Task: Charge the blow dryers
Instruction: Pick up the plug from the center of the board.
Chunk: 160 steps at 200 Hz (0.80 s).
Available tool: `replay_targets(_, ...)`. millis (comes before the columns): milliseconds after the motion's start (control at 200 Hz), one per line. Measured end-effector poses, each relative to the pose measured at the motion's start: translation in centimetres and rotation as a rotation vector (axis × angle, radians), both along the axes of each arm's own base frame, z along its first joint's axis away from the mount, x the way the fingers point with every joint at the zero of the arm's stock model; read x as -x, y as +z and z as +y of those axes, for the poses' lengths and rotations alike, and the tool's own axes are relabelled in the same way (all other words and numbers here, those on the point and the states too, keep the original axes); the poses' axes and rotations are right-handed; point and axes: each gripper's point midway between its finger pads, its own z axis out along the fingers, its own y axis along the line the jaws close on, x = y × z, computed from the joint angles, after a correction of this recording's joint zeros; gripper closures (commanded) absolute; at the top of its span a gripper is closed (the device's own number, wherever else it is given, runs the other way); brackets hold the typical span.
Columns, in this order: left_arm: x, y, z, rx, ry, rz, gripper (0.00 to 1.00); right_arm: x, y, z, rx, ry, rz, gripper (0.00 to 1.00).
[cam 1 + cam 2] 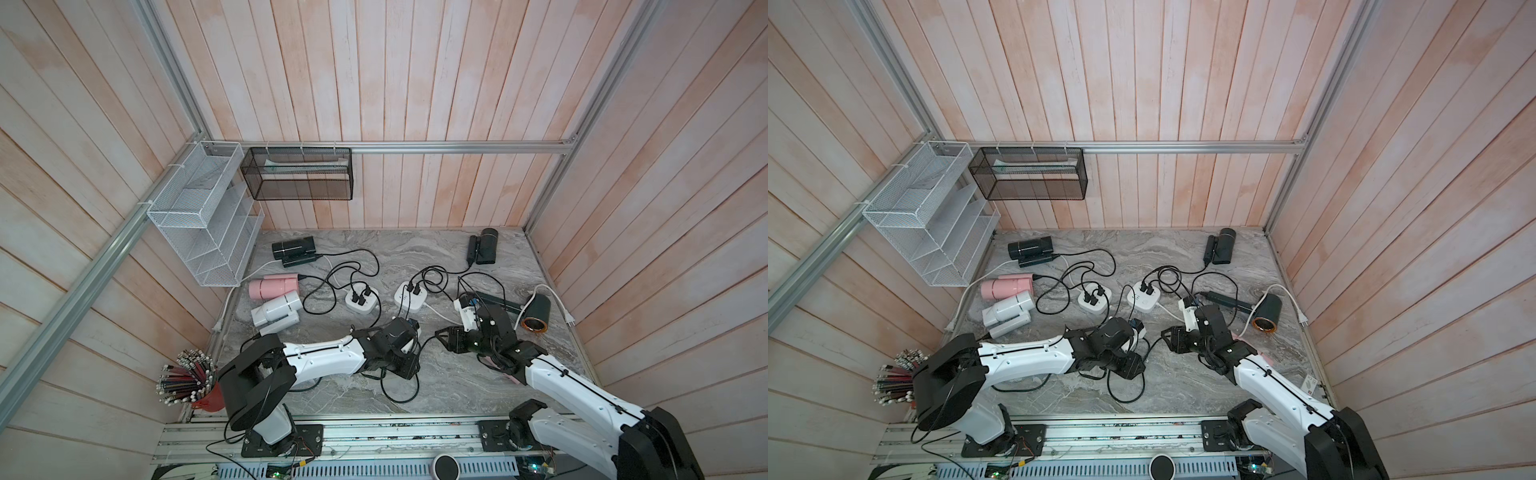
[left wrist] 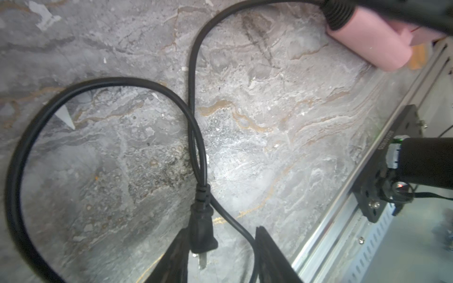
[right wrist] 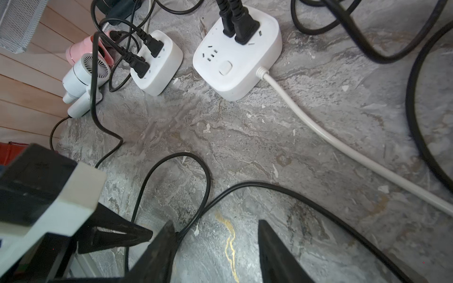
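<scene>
1 loose blow-dryer plug (image 2: 202, 227) sits between spread jaws of left gripper (image 2: 220, 229): likely light, rigid, so pinch its body; cord (image 2: 98, 82) floppy; right gripper (image 3: 215, 221) spread too.

Robot lab booth, aluminium frame (image 1: 457, 147), plank walls (image 1: 415, 83), marble tabletop (image 1: 457, 386)

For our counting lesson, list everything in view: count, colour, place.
black blow dryers: three, black, two at the back, one right
pink blow dryers: two, pink, one left, one under the right arm
light grey blow dryer: one, light grey, left
power strips: two, white, centre
loose plug: one, black, front centre
wire rack: one, white, left wall
mesh basket: one, black, back wall
pencil cup: one, red, front left
left claw: one, black, open around the loose plug
right claw: one, black, open over a cord
</scene>
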Motion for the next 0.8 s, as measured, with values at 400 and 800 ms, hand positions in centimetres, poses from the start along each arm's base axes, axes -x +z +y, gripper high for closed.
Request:
replay_targets(400,-2.0,-1.0,-1.4,-0.077,0.006,-0.026,0.61,-0.7,0.0,-0.9,0.033,-0.060,-0.021,0.46)
replay_targets(800,-2.5,-2.5,-1.6,-0.123,0.008,-0.020,0.71,-0.8,-0.1,-1.2,0.043,-0.077,-0.024,0.46)
